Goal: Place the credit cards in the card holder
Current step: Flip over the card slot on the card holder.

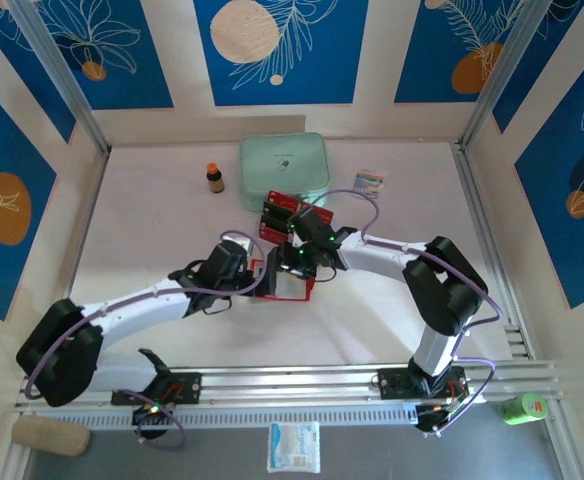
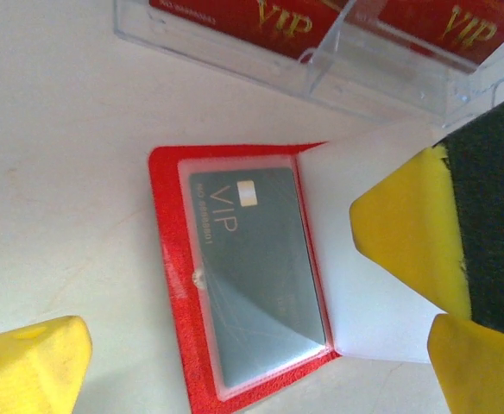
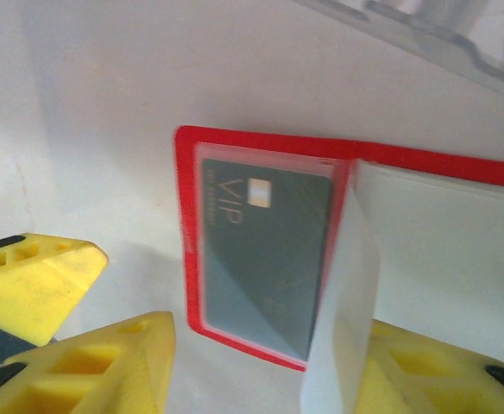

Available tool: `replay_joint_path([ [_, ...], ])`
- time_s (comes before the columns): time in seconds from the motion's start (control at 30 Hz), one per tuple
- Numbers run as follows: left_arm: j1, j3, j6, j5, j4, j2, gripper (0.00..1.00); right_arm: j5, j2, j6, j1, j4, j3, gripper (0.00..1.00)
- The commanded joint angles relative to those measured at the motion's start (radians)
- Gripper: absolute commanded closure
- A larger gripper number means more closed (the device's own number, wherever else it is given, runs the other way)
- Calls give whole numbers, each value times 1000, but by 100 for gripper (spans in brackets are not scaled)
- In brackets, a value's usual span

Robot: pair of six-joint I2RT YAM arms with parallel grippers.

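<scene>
The table (image 1: 152,230) is worked by both arms, whose wrists are met at its middle. Beyond them, on the side away from the bases, a clear tray (image 1: 280,212) is set, and red cards (image 2: 235,13) are seen lying flat in its compartments. Just short of the tray, with a strip of bare table between, the holder (image 2: 170,259) is laid open and flat. One dark card (image 2: 261,276) is lodged in its clear pocket, the long axis pointed roughly toward the tray.

A clear leaf (image 3: 343,285) is raised off the holder's other half. It may be resting against a finger of the right gripper (image 3: 261,349), though the blur leaves that unsettled. That gripper is parted, with nothing clamped. The left gripper (image 2: 252,362) is spread wide over the holder's near edge and nothing is held by it either.

The next card is judged to lie straight beyond the holder, in the tray. In the top view the right gripper is placed between the two, so the right arm is the nearer one.
</scene>
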Motion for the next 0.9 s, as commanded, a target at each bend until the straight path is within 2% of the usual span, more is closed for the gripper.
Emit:
replay_joint_path([
  [0.0,34,-24,-16,-10,-44,-62,0,-39,15,24,30,-8,35,45],
  [0.4,83,-95,-23,6,-52,-138,0,-87,182,77,50,51,128,44],
  [0.87,91,-98,-16,32,-6,-60,0,-55,96,88,14,62,41,47],
])
